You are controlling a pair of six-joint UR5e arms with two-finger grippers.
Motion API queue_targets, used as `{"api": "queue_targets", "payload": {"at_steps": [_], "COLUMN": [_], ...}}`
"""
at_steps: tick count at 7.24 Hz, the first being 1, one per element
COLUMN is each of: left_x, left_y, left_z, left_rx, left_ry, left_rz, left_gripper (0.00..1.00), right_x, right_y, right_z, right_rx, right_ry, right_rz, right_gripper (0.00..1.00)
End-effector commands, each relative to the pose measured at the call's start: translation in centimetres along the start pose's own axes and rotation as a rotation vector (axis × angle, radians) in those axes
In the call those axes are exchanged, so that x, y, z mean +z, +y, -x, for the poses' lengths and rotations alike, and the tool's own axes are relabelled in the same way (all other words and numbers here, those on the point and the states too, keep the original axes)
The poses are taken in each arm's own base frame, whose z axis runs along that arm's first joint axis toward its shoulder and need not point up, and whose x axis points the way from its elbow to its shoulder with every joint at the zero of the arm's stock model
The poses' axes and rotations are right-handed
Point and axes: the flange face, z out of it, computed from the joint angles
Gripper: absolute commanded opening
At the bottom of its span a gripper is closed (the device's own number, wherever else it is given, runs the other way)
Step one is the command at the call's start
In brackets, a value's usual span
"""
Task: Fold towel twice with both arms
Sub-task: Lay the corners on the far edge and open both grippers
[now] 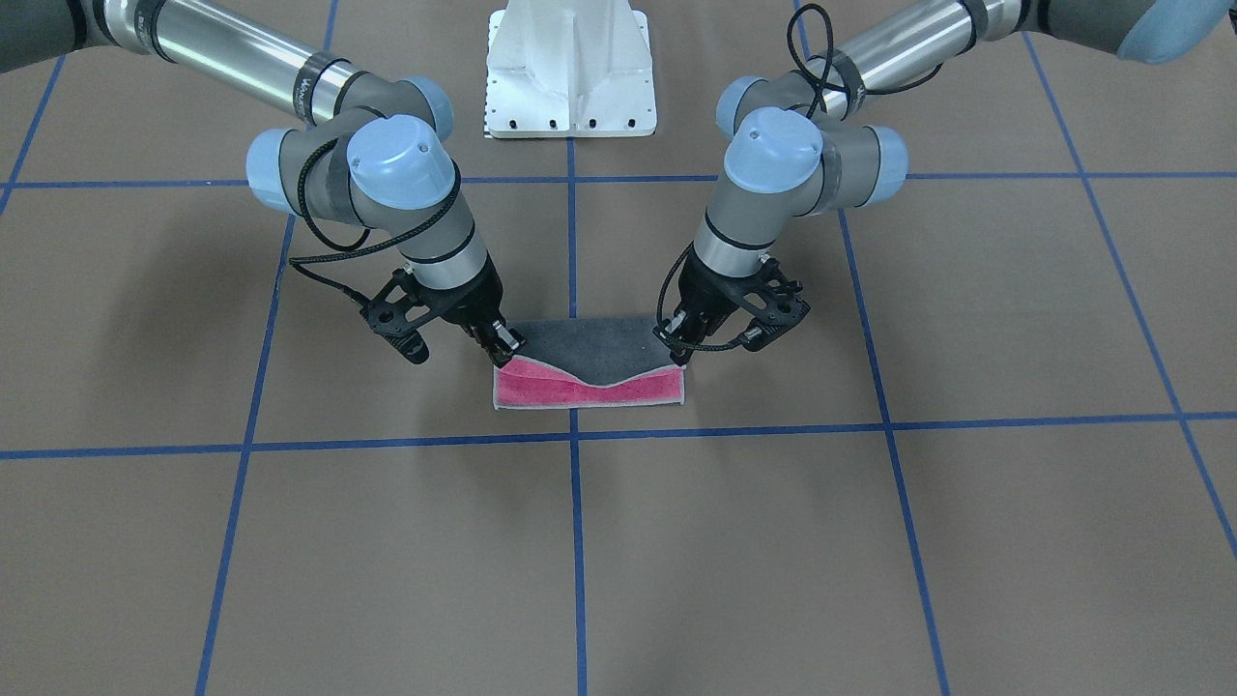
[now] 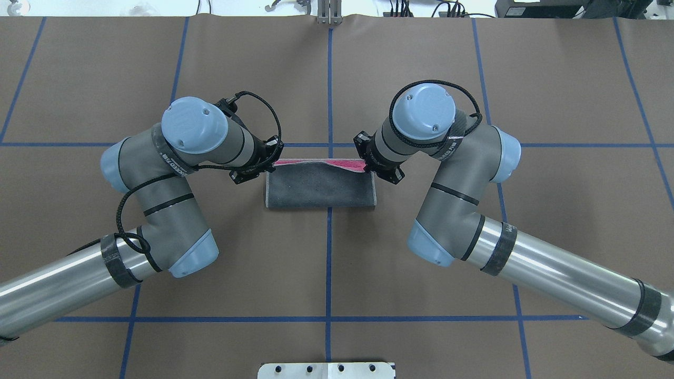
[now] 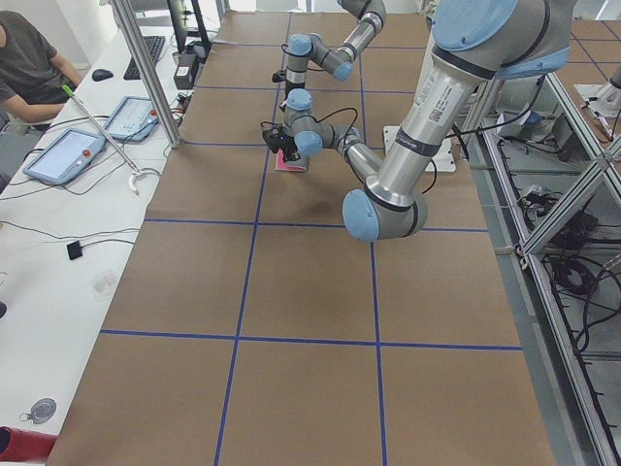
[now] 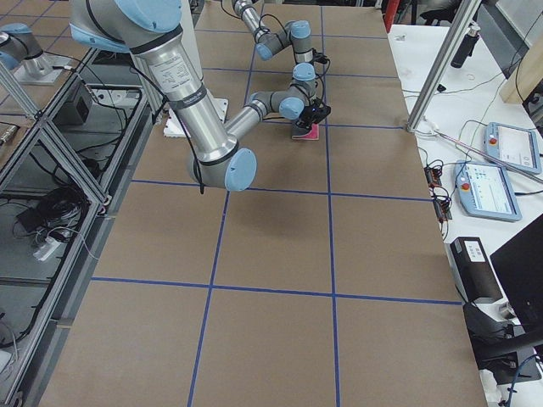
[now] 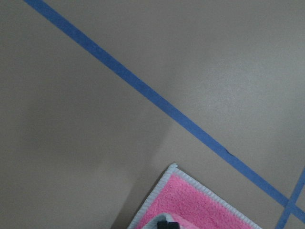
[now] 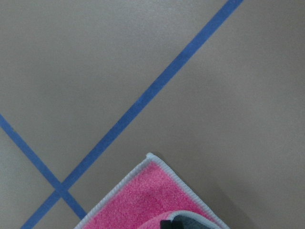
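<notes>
The towel (image 1: 589,372) lies at the table's middle, doubled over: its dark grey face (image 2: 320,187) is on top and a pink strip (image 1: 541,387) shows along the edge far from the robot. My left gripper (image 1: 677,354) is shut on the upper layer's corner at one end, and my right gripper (image 1: 504,350) is shut on the corner at the other end. The grey layer sags between them, just above the pink. Each wrist view shows a pink hemmed corner (image 5: 190,202) (image 6: 143,195) flat on the table, with a dark fingertip at the bottom edge.
The white pedestal base (image 1: 570,72) stands behind the towel on the robot's side. Blue tape lines (image 2: 329,95) cross the brown table cover. A side table with tablets (image 3: 68,155) and a seated person (image 3: 29,58) runs along the operators' side.
</notes>
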Motion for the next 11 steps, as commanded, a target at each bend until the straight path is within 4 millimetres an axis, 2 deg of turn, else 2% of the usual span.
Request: {"api": "queue_targets", "payload": {"at_steps": [1, 4, 5, 6, 7, 9, 11], "left_x": [0.2, 0.5, 0.2, 0.1, 0.0, -0.6, -0.9], "left_y": [0.0, -0.3, -0.9, -1.4, -1.6, -2.2, -2.9], "left_z": [-0.1, 0.0, -0.1, -0.2, -0.3, -0.6, -0.8], "left_rx": [0.001, 0.002, -0.003, -0.007, -0.008, -0.007, -0.012], "left_ry": [-0.003, 0.001, 0.008, 0.008, 0.015, 0.042, 0.047], "left_rz": [0.0, -0.002, -0.008, -0.013, -0.015, -0.017, -0.023], "left_gripper": [0.0, 0.0, 0.25, 0.53, 0.68, 0.75, 0.75], "right_x": [0.1, 0.3, 0.2, 0.0, 0.0, -0.1, -0.2], "right_y": [-0.4, -0.9, -1.4, -1.7, -1.7, -1.6, -1.3], "right_z": [0.4, 0.4, 0.5, 0.8, 0.8, 0.8, 0.5], "right_rx": [0.003, 0.007, 0.009, 0.013, 0.013, 0.014, 0.018], "right_ry": [-0.01, -0.006, -0.005, -0.009, -0.009, -0.01, -0.014], "right_rz": [-0.002, -0.008, -0.013, -0.017, -0.017, -0.015, -0.009], "right_gripper": [0.0, 0.0, 0.69, 1.0, 1.0, 1.0, 1.0]}}
